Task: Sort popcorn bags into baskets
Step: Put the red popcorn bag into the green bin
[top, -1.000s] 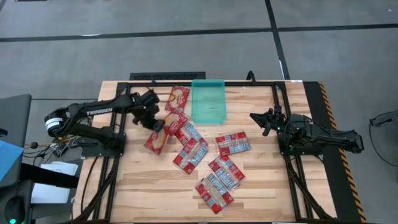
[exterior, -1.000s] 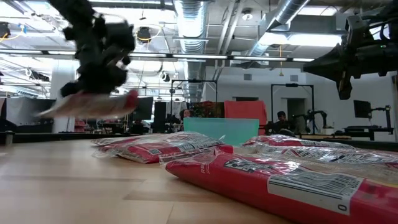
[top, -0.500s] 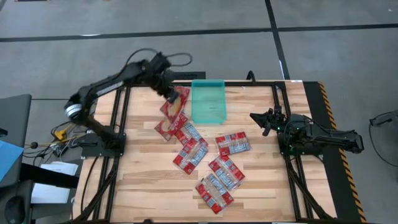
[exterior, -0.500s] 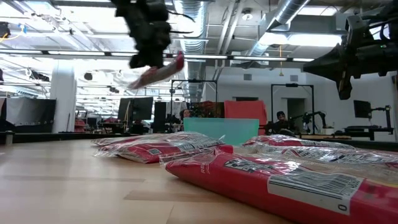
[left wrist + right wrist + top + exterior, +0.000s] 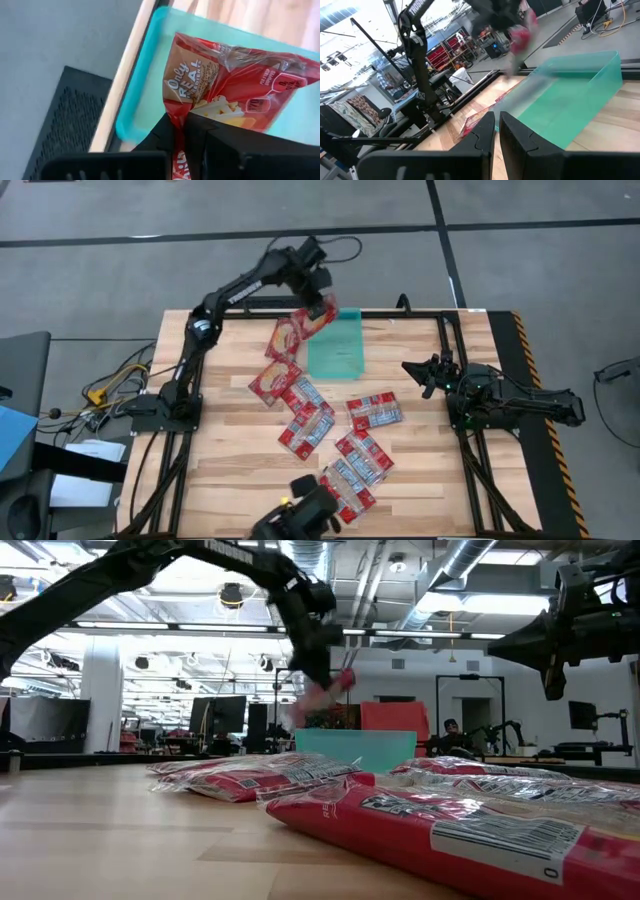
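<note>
Wooden surface (image 5: 230,470) | left fingers (image 5: 322,308) pinch popcorn bag (image 5: 314,320) over basket (image 5: 340,355) | bag light, floppy; hold its edge | right fingers (image 5: 418,374) slightly open, empty

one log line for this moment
left tool: shut on bag, above bin far edge | right tool: parked right of bin, slightly open | other bags: on table

Bright, even overhead light is falling across the table (image 5: 240,470), leaving only faint, soft shadows. In the low view, ceiling lamps (image 5: 233,592) are glaring against a pale, washed-out room, and the nearest popcorn bag (image 5: 450,830) is sitting slightly out of focus. The left arm (image 5: 290,600) is smearing with motion blur there and in the right wrist view. The left wrist view is looking soft and pale toward its far edge.
</note>
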Controlling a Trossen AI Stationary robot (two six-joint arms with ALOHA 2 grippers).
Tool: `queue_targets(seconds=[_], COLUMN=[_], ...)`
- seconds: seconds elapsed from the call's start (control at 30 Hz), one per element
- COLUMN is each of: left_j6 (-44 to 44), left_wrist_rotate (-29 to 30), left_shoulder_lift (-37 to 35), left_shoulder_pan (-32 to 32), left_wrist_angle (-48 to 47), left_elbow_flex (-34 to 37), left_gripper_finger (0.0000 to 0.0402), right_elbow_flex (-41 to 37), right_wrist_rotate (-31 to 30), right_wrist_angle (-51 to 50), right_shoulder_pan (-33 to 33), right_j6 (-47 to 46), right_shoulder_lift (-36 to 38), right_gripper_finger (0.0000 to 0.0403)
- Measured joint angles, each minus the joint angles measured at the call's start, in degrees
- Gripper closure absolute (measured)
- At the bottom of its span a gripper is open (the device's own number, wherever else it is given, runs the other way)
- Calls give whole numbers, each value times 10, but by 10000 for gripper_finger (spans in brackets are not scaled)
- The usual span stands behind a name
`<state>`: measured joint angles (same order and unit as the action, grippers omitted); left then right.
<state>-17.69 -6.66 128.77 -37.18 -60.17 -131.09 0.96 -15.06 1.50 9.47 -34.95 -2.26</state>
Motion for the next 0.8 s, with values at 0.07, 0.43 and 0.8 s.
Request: queue_targets(seconds=[0.07, 0.43, 0.8], left_j6=[-21, -66, -87], left_wrist_rotate=[12, 67, 89], left_shoulder_lift=[4, 29, 34], left_shoulder_pan=[7, 57, 84], left_wrist_angle=[8, 52, 124], left_elbow_flex=[27, 3, -39], left_gripper_finger=[397, 398, 397], right_elbow_flex=[0, 0, 0], right_wrist_rotate=[0, -1, -1], right_wrist_angle=[0, 1, 1], right_shoulder_pan=[0, 0, -1], right_j6=[-1, -2, -2], right_shoulder_lift=[0, -5, -5], right_gripper_finger=[349, 349, 349])
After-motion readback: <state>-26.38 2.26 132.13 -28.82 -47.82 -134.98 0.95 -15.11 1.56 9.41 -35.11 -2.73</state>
